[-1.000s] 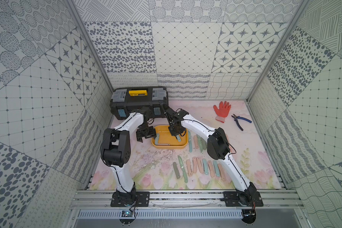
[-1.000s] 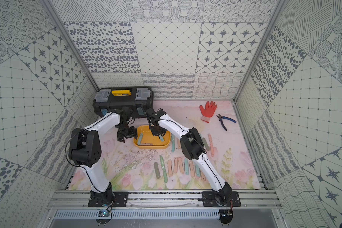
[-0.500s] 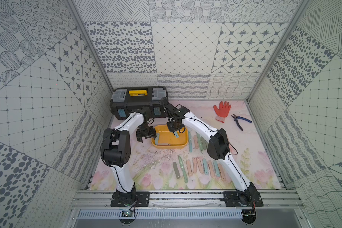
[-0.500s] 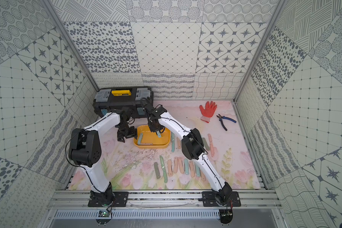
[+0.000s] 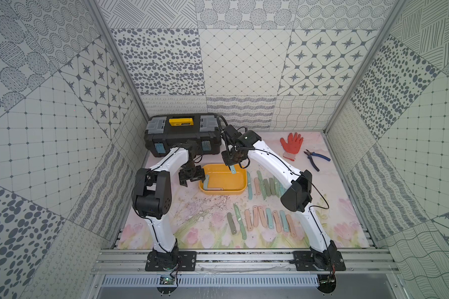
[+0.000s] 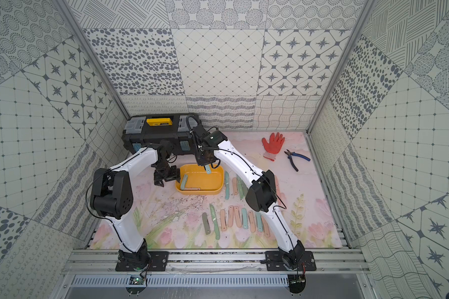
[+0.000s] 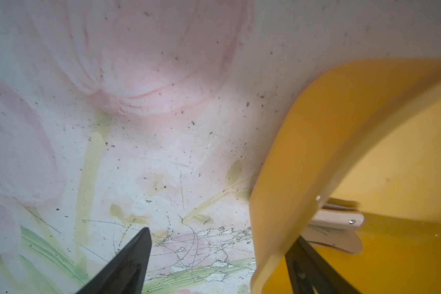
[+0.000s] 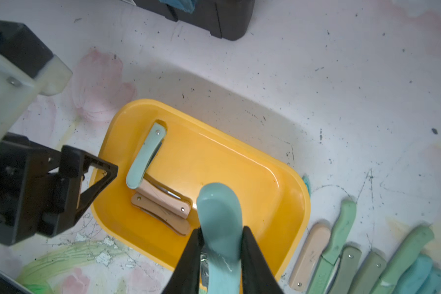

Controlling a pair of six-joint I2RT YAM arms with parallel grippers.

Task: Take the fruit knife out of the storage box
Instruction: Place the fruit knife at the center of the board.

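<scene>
Four knives concern you at the box (image 5: 228, 192): three lying in it and one in the right hand (image 8: 221, 229).

Count in the box: one pale teal knife (image 8: 145, 155) and two beige knives (image 8: 163, 197), all folded shut.
- Pale teal knife: long axis front to back, along the left end wall.
- Beige knives: one overlaps the other, long axes left to right, along the front wall. One end of the pale teal knife touches the upper one.

Right hand: fingers closed onto the teal knife (image 8: 218, 203), which is folded and gripped by one end. Its long axis is close to upright, and the rounded free end points down at the box floor. In both top views the teal knife (image 5: 233, 170) hangs over the back part of the box, right of the middle. You cannot tell whether its tip is above rim height.

Left hand (image 5: 193, 180): spread wide, holding nothing. It straddles the left end wall of the box, with one finger (image 7: 127, 267) outside over the surface (image 7: 163, 127) and the other inside the box.

On the surface:
- Back row of knives (image 5: 262, 184), just right of the box: at least six, the rest hidden by the right arm.
- Front row of knives (image 5: 259, 220): nine as far as you can count, side by side, long axes roughly front to back.
- One black toolbox (image 5: 183, 134) at the back left.
- One red glove (image 5: 291, 145) and one pair of pliers (image 5: 316, 160) at the back right.
</scene>
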